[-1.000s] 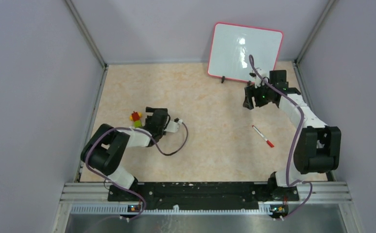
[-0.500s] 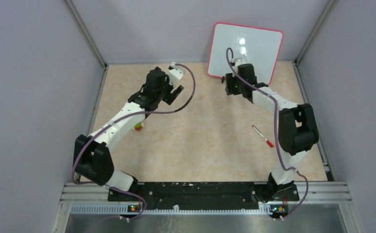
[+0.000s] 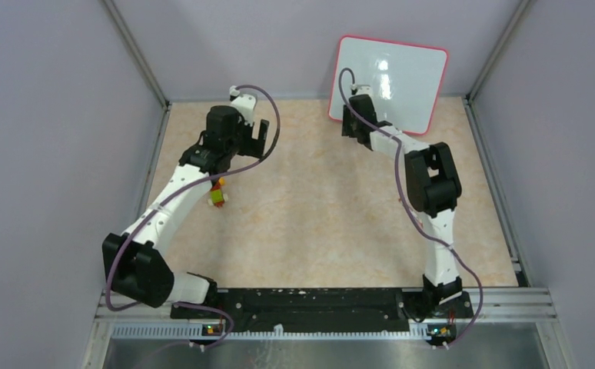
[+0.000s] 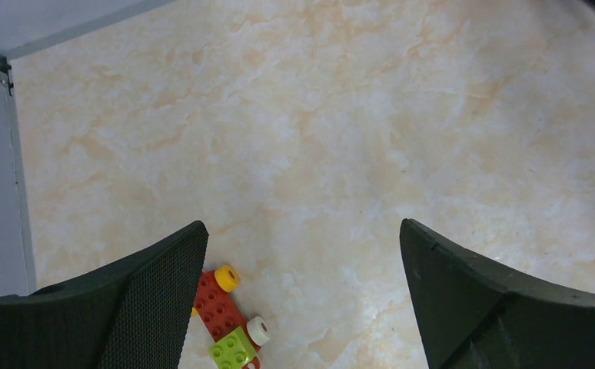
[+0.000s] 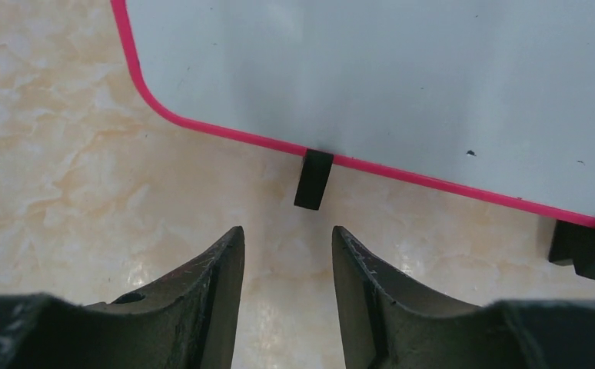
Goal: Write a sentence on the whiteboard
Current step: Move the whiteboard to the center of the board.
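The whiteboard (image 3: 390, 77) leans at the back right, white and glossy with a red-pink frame. No red lettering shows on it. In the right wrist view the whiteboard (image 5: 371, 69) fills the top, with one black foot (image 5: 313, 178) just ahead of the fingertips and a second foot (image 5: 586, 247) at the right. My right gripper (image 3: 353, 123) (image 5: 287, 234) is open and empty, low at the board's lower left corner. My left gripper (image 3: 260, 132) (image 4: 302, 227) is wide open and empty above the table at the back left.
A toy of red, yellow and green bricks (image 3: 217, 192) (image 4: 225, 315) lies on the beige table (image 3: 317, 215), under the left arm. The enclosure walls (image 3: 64, 154) and a corner post (image 3: 137, 54) stand close on the left. The right forearm (image 3: 431, 181) crosses the right side.
The left arm has swung up from the toy to the back left. The right gripper has moved left along the board's lower edge to its left corner. The red marker is now hidden.
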### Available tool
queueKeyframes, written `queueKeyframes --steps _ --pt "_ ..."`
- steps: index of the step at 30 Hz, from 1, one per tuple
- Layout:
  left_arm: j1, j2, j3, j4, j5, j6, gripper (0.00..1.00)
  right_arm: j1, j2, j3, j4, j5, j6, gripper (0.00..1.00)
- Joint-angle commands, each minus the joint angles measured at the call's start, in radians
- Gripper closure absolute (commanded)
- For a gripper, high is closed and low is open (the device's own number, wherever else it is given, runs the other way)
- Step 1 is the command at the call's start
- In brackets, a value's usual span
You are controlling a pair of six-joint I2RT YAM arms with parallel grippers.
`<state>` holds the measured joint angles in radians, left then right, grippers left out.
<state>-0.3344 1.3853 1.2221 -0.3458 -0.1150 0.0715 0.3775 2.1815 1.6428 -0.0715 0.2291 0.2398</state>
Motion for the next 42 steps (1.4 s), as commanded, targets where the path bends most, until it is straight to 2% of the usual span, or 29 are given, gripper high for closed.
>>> queueKeyframes --steps 1,9,16,20,24,30,42 --pt "0.008 -0.062 -0.004 0.058 0.016 -0.052 0.01 -0.002 0.064 0.116 0.011 0.067 0.061 0.57" --pt "0.015 -0.057 0.007 0.053 0.024 -0.052 0.01 -0.002 0.174 0.236 -0.035 0.114 0.07 0.66" --pt "0.02 -0.052 0.007 0.054 0.029 -0.053 0.01 -0.004 0.205 0.263 -0.035 0.133 0.032 0.68" --pt "0.02 -0.052 0.002 0.056 0.03 -0.053 0.01 -0.005 0.191 0.25 -0.036 0.125 0.008 0.84" --pt "0.02 -0.057 -0.002 0.057 0.035 -0.057 0.01 -0.006 0.156 0.207 -0.03 0.131 -0.008 1.0" --pt "0.02 -0.072 -0.004 0.052 0.041 -0.059 0.01 -0.001 0.069 0.101 -0.039 0.094 0.0 1.0" --pt "0.021 -0.111 -0.03 0.045 0.048 -0.068 0.01 0.069 -0.188 -0.28 0.052 -0.012 -0.032 1.0"
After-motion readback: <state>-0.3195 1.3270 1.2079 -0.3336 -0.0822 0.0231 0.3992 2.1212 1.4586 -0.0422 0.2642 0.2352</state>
